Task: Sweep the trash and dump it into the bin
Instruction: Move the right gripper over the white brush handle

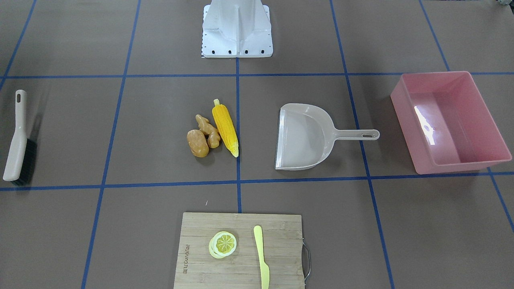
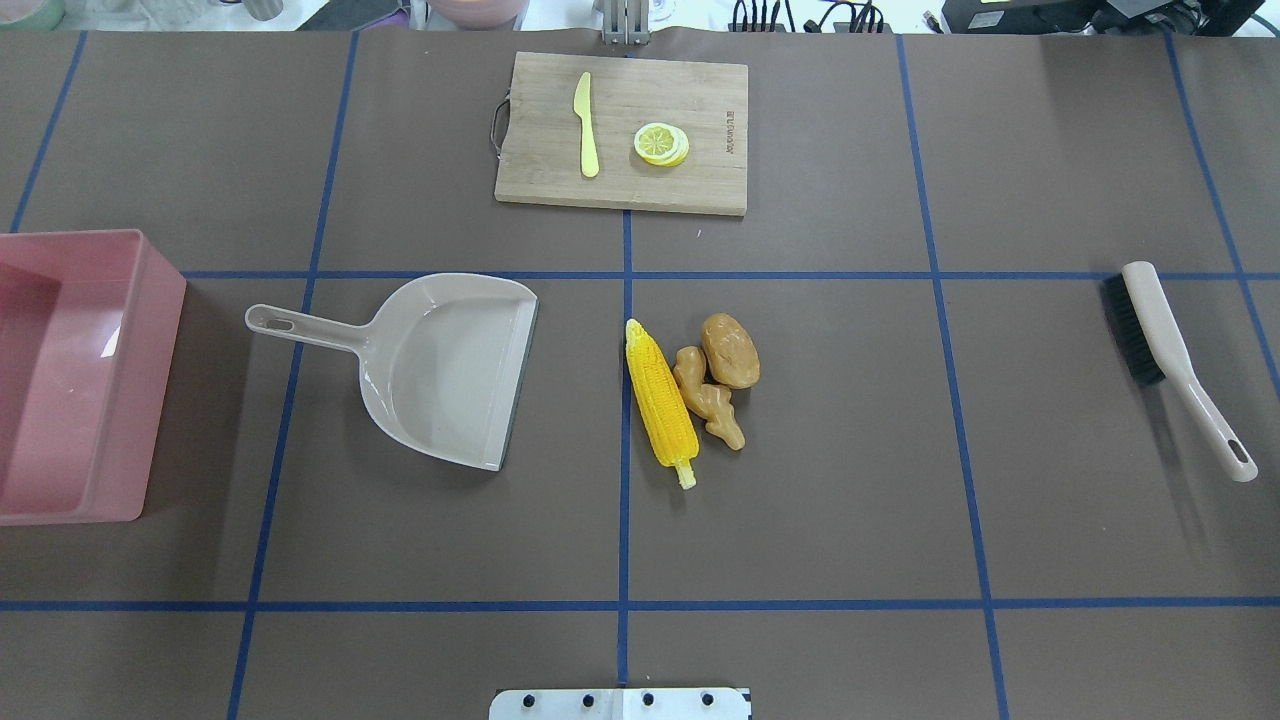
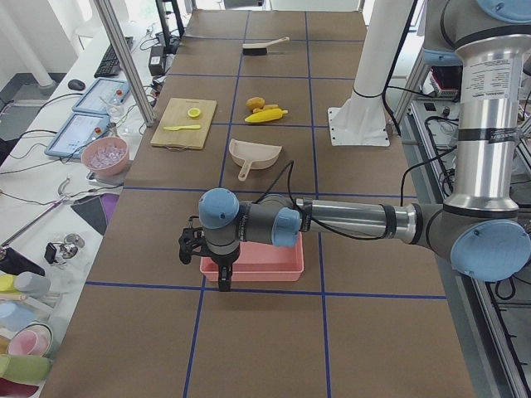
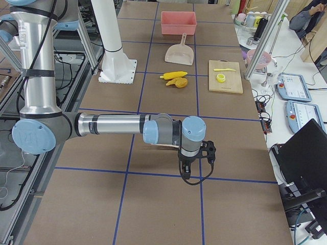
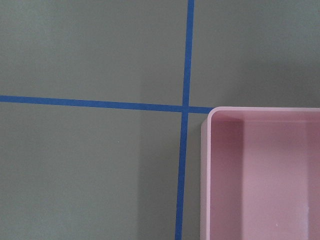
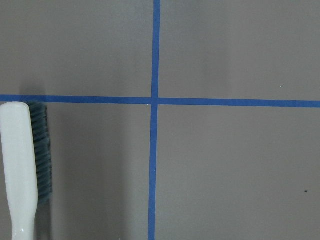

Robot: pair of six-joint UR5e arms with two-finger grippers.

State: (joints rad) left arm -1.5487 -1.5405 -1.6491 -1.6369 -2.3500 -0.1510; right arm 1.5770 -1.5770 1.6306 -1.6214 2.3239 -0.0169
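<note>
The trash lies together at the table's middle: a yellow corn cob, a tan ginger root and a brown potato. The pink bin stands at the robot's left end, its corner in the left wrist view. My left gripper hangs by the bin's outer edge. My right gripper hangs at the opposite end near the brush. Both show only in the side views, so I cannot tell whether they are open or shut.
A beige dustpan lies between trash and bin, mouth toward the trash. A beige brush lies at the robot's right end. A wooden board across the table holds a lemon slice and a yellow knife.
</note>
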